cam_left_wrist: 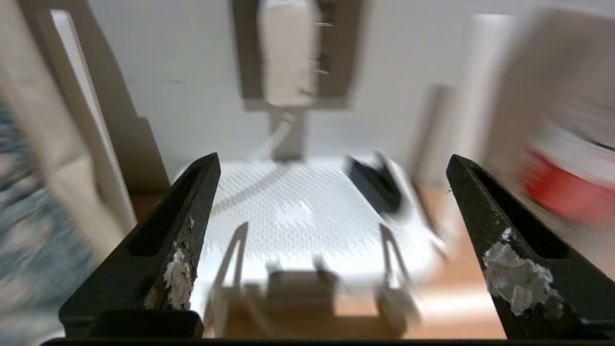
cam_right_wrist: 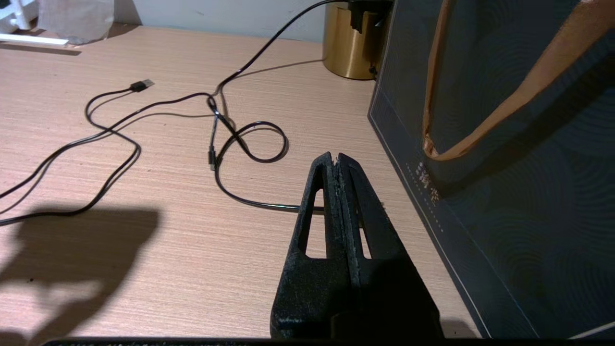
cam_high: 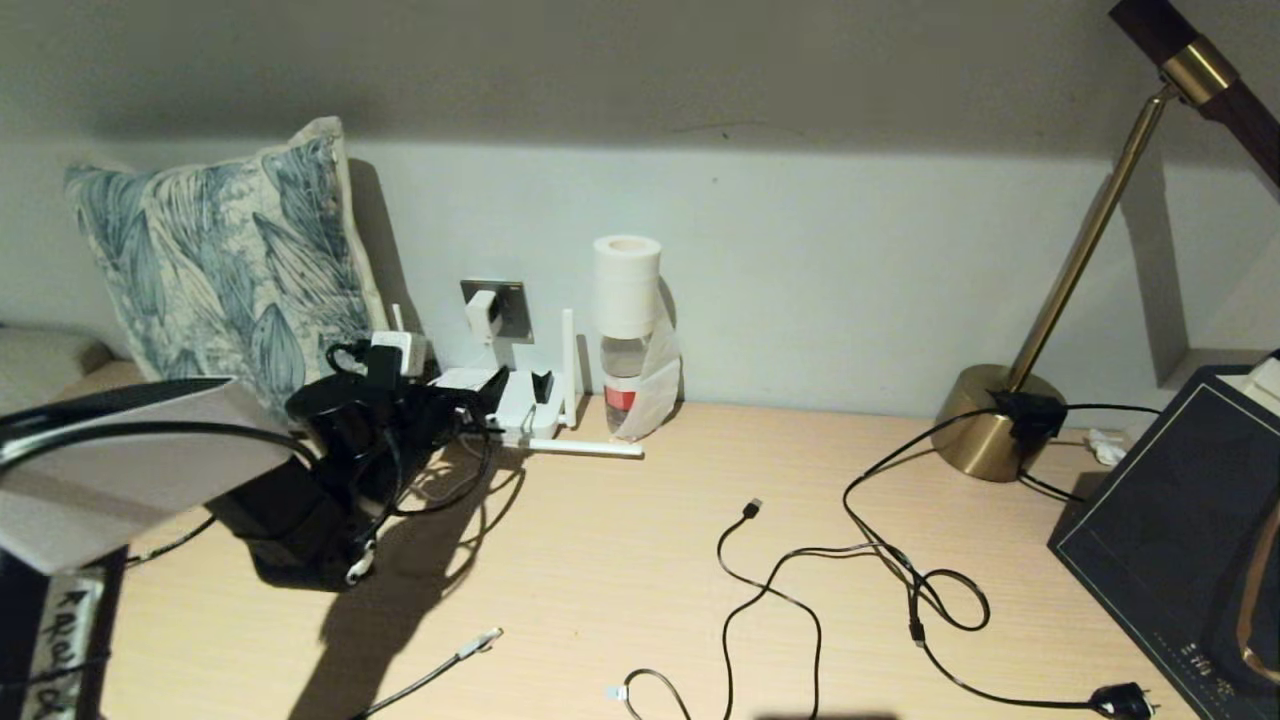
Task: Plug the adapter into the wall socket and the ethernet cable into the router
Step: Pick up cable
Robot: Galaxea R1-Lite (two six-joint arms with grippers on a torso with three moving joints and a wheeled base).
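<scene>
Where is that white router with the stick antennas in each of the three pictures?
Head view: the router sits by the wall, below the wall socket.
Left wrist view: it fills the middle, between the open left gripper's fingers.
Right wrist view: only a white corner at the frame's edge.
Shared landmark: the fallen white antenna.

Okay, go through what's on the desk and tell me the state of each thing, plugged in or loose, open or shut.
Adapter: plugged into the wall socket.
Router: flat on desk.
Ethernet cable: loose on desk, unplugged.
Left gripper: open, empty, facing the socket.
Right gripper: shut, empty.
</scene>
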